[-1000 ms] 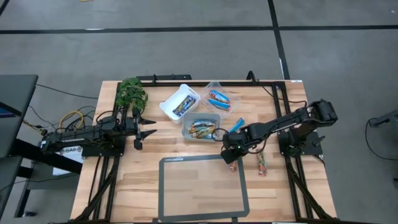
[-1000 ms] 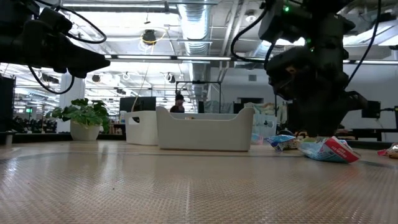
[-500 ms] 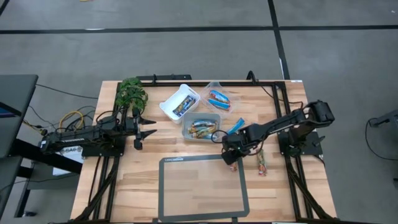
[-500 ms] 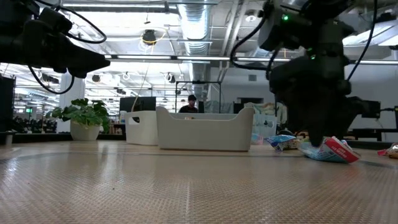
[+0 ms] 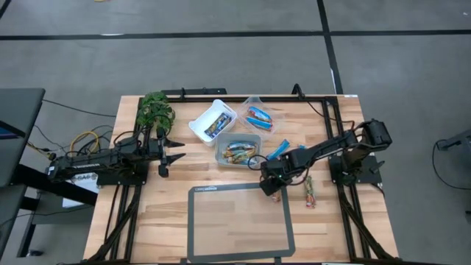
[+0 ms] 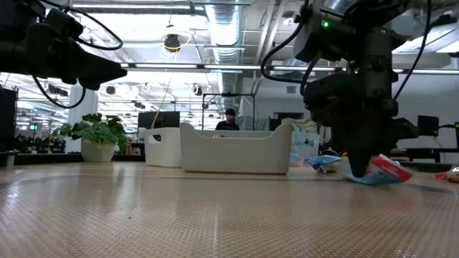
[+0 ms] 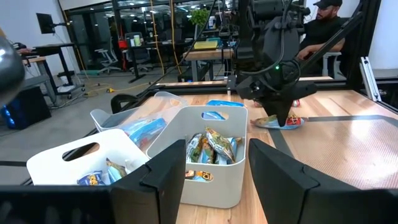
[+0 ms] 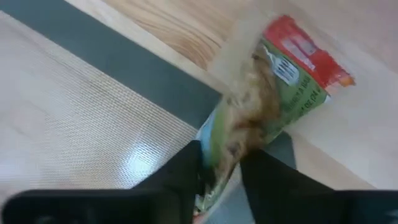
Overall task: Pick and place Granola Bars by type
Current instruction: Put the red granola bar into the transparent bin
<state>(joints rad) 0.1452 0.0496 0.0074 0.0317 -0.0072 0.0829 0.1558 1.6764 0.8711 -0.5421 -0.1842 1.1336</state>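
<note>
My right gripper point(image 5: 269, 184) stands low over the mat's far right corner, shut on a tan-green granola bar with a red end point(image 8: 267, 87); the low view shows this bar point(image 6: 380, 172) beside the fingers. Another tan bar point(image 5: 310, 195) and a blue bar point(image 5: 278, 151) lie flat on the wood. Three tubs hold sorted bars: dark ones point(image 5: 213, 121), blue ones point(image 5: 257, 116), tan ones point(image 5: 238, 149). My left gripper point(image 5: 163, 156) waits open, raised over the table's left side. My right gripper pinches the tan-green bar by one end of its wrapper point(image 8: 219, 155) between the two fingers, coming from above and pointing down. The rest of the bar reaches away from the fingers over the mat's dark border and the wood, its red end point(image 6: 393, 169) slightly raised.
A grey-bordered mat point(image 5: 221, 188) covers the near middle of the table. A potted plant point(image 5: 155, 110) stands at the far left corner. The left wrist view shows the dark-bar tub nearest, and a person seated beyond the table point(image 7: 323, 25).
The right gripper has sunk onto the tan-green bar. The bar's red end has tipped up a little. The left arm has kept still.
</note>
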